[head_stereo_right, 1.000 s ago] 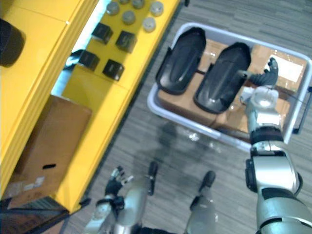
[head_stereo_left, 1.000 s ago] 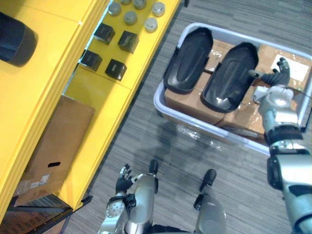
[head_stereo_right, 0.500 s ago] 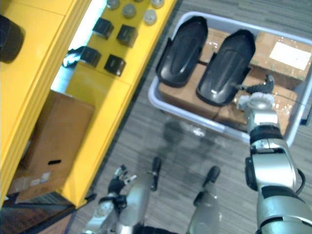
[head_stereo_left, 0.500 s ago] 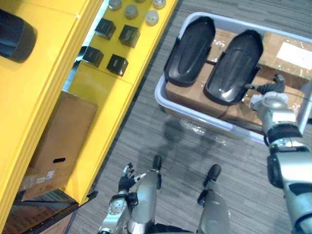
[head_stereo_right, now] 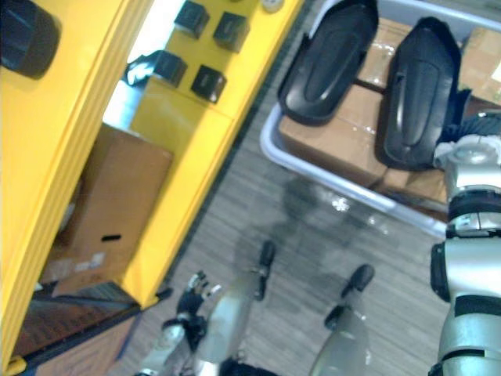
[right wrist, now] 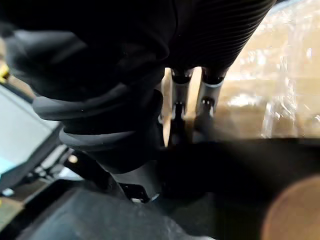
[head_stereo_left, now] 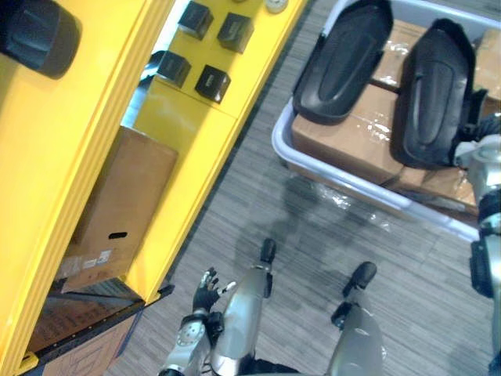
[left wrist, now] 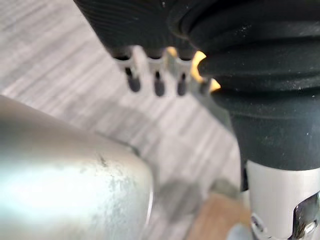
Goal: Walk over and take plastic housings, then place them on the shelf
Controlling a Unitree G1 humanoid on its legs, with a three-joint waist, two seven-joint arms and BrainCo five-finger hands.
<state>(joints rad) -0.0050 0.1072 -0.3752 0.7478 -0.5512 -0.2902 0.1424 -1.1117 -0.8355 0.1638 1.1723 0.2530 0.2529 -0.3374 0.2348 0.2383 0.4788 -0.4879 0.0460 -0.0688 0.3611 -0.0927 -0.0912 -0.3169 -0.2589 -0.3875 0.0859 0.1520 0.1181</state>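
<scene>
Two black plastic housings lie on cardboard boxes in a pale grey bin point(head_stereo_left: 337, 176). The left housing point(head_stereo_left: 343, 51) lies slanted; the right housing point(head_stereo_left: 432, 94) stands almost straight up the picture. My right hand point(head_stereo_left: 484, 150) is at the right housing's right edge with its fingers point(right wrist: 181, 95) curled down onto the dark rim point(right wrist: 250, 165). Low beside my body hangs my left hand point(head_stereo_left: 207, 291), idle, its fingers point(left wrist: 156, 82) straight and holding nothing.
A yellow shelf point(head_stereo_left: 196, 117) runs along the left, with several small black boxes point(head_stereo_left: 213, 78) on its lower level and a black plastic housing on top. A cardboard box point(head_stereo_left: 117, 204) sits under it. Grey carpet lies between shelf and bin.
The camera has shifted, so the bin shows further right and higher. My right hand has closed on the right housing's edge, and that housing has turned more upright than the left one.
</scene>
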